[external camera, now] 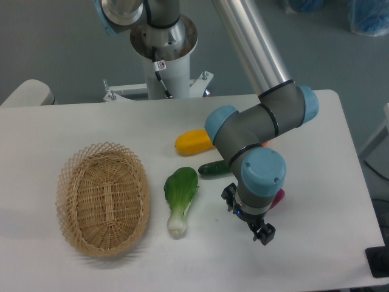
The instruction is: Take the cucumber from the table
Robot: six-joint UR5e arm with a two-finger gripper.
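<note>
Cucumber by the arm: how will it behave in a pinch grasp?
The cucumber looks glossy, so it may slip between the fingers. Its rounded oblong shape suggests it could roll on the table if nudged sideways. It looks stiff and small, probably light. The arm partly hides one end.

A white table (pixel 79 121) carries a wicker basket (pixel 103 198) at nine o'clock, bok choy (pixel 180 198) at centre, with a yellow fruit (pixel 193 142), cucumber (pixel 213 168) and magenta vegetable (pixel 279 198) toward three.

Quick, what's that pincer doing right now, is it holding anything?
Pincer: holding nothing; it sits over bare table, apart from the cucumber. It is open.
</note>
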